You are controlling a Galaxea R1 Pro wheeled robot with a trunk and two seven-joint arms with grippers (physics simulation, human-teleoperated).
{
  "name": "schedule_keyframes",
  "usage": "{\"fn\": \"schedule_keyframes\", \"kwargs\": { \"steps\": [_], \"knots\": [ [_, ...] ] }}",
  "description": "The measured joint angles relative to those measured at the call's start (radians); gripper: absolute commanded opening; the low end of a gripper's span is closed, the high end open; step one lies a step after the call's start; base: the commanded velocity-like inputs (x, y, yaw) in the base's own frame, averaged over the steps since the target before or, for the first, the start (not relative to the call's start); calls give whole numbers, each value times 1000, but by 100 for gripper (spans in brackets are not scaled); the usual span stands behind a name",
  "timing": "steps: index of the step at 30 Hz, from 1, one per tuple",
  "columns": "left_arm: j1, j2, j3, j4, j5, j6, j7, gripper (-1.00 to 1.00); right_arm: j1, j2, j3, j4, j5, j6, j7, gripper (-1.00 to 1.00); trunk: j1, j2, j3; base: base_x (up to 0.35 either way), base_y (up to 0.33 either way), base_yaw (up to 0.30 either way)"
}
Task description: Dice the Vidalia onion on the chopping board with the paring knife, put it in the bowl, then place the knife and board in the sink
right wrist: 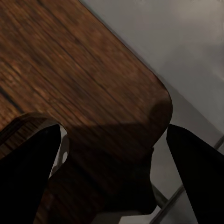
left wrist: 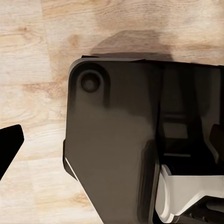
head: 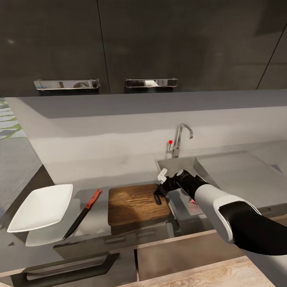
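Note:
The dark brown chopping board (head: pixel 137 204) is held slightly off the grey countertop (head: pixel 247 175), just left of the sink (head: pixel 177 164). My right gripper (head: pixel 158 193) grips the board's right end by the handle slot. In the right wrist view its two dark fingers (right wrist: pixel 28 172) stand wide apart over the board's rounded corner (right wrist: pixel 93 93), with the board's end between them. The paring knife (head: pixel 83 218) lies left of the board, red handle pointing away. The white bowl (head: pixel 40 207) sits further left. The Vidalia onion (head: pixel 193 202) is a small reddish spot in the basin, mostly hidden under my right forearm. My left gripper (left wrist: pixel 112 144) is open.
The chrome tap (head: pixel 181 139) and red-tipped knob (head: pixel 170 142) stand behind the sink. Dark wall cabinets (head: pixel 119 44) hang above. The left wrist view looks down on light wooden floor (left wrist: pixel 37 56) and my dark base (left wrist: pixel 116 154).

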Motion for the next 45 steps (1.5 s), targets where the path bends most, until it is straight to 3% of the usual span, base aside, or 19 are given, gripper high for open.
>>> {"fn": "schedule_keyframes", "kwargs": {
  "steps": [7, 8, 37, 45],
  "knots": [
    [0, 0, 0, 0, 0, 0, 0, 100, 0, 0, 0, 0, 0, 0, 0, -100, 0, 0, 0, 0, 0, 0],
    [0, 0, 0, 0, 0, 0, 0, 100, 0, 0, 0, 0, 0, 0, 0, 100, 0, 0, 0, 0, 0, 0],
    [0, 0, 0, -1, 0, 0, 0, 100, 0, 3, 1, -21, -1, -6, 0, 100, 0, 0, 0, 0, 0, 0],
    [1, 1, 0, -1, 0, 0, 0, 100, 0, 1, 4, -155, -9, 60, 1, 100, 0, 0, 0, 0, 0, 0]
  ]
}}
